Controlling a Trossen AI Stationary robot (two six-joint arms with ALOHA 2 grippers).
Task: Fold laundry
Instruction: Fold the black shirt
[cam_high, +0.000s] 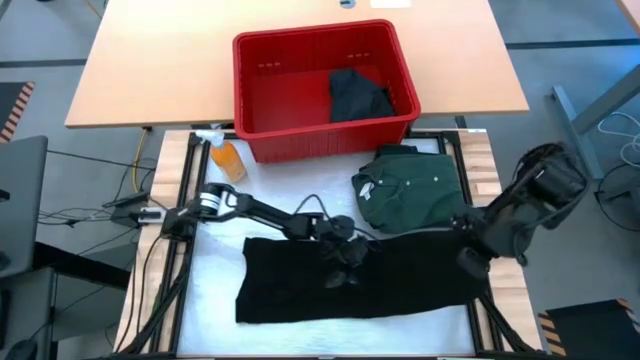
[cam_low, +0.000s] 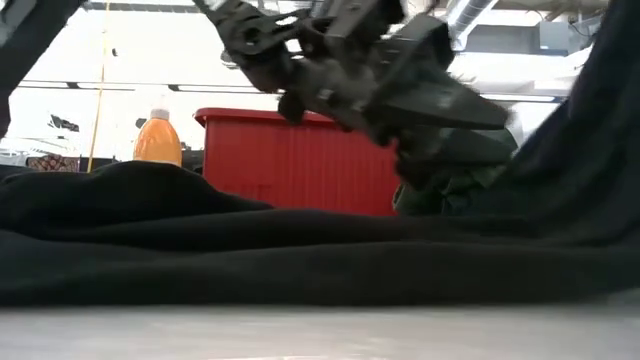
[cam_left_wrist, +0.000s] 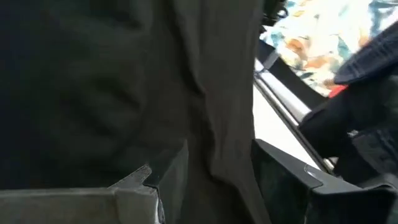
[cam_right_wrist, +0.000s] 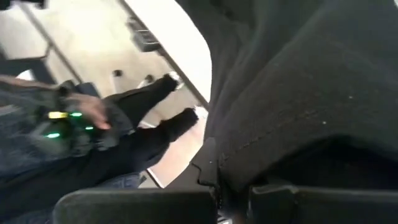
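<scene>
Already, from above, one dark green collared button shirt (cam_high: 408, 190) lies folded on the white table mat (cam_high: 215, 300), to the right and just in front of the red plastic bin (cam_high: 262, 85). I judge that one finished. A flat black cloth garment (cam_high: 300, 285) is spread wide across the near part of the mat and seems to be the piece in hand. A third dark garment (cam_high: 358, 95) sits crumpled inside the bin, still to do. That makes three garments, one bin, one orange bottle (cam_high: 227, 158) to the left of the bin, and two arms. The left gripper (cam_high: 345, 262) is down over the middle of the black garment; the right gripper (cam_high: 470, 250) is at its right edge.

At table level, the black garment fills the foreground as a low dark ridge, with the bin and the orange bottle behind it and the left gripper (cam_low: 400, 90) hanging above the cloth. One bin and one bottle show here too.

Past the left wrist's fingers (cam_left_wrist: 289, 177), a ridge of dark cloth runs between them; they stand apart above it, not pinching the fold.

Past the right wrist, the right gripper (cam_right_wrist: 233, 196) is clenched on the hem of the black garment, which drapes away from it. Beyond the table edge a person's legs and shoes (cam_right_wrist: 177, 121) stand on the floor.
</scene>
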